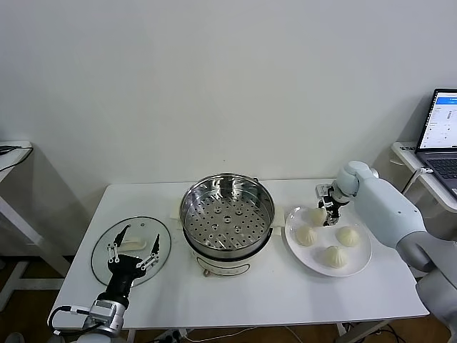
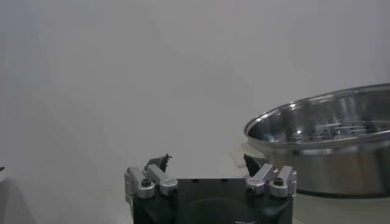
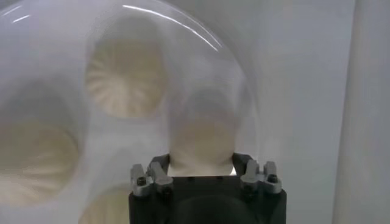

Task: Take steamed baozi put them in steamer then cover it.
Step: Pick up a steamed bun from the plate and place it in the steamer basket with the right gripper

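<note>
Shiny perforated metal steamer (image 1: 227,214), glass cover (image 1: 131,249)

The robot's right arm (image 1: 389,207) wore a smooth, rounded, pale grey-white shell, ending in a bulbous wrist joint. Its right gripper (image 3: 204,159) had a black block body with silver metal finger links fastened by dark screws. The left gripper (image 1: 133,246) was black with thin silver links, on a silver-grey wrist collar trailing a black cable.
</note>
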`<state>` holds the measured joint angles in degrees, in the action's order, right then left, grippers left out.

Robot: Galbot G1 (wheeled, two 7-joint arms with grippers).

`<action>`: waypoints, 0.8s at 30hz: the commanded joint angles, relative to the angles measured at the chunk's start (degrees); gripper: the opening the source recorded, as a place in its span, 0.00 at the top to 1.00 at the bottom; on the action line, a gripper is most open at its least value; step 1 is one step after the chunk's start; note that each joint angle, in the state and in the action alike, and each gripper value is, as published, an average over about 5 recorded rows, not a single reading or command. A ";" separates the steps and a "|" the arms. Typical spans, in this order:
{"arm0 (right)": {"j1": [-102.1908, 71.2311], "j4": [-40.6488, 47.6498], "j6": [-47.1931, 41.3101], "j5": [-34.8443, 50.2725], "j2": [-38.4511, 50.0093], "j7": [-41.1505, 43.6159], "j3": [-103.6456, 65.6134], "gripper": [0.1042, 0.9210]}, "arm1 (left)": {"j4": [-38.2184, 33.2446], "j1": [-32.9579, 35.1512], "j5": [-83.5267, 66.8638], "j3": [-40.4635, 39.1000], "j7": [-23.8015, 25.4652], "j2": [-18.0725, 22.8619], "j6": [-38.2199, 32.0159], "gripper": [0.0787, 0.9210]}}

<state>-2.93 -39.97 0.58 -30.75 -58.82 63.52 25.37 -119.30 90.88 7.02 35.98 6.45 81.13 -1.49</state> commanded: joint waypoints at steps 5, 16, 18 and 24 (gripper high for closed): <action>0.82 -3.43 1.12 2.46 2.41 1.21 1.45 0.28 | -0.32 0.16 0.09 0.00 -0.01 0.01 -0.06 0.12; 21.02 -26.00 12.00 19.45 17.29 7.06 20.84 0.29 | -1.31 0.75 0.20 0.27 -0.02 -0.32 0.04 0.12; 25.50 -29.61 15.26 21.59 18.39 8.25 24.87 0.29 | -1.29 0.71 0.21 0.38 -0.02 -0.29 0.08 0.12; 37.95 -40.90 23.12 24.80 18.24 9.11 34.43 0.29 | -1.76 1.06 0.21 0.51 -0.11 -0.54 0.32 0.12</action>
<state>18.49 -64.83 14.22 -13.35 -44.98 70.15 45.94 -120.98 91.92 7.20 36.50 6.36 80.60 -1.25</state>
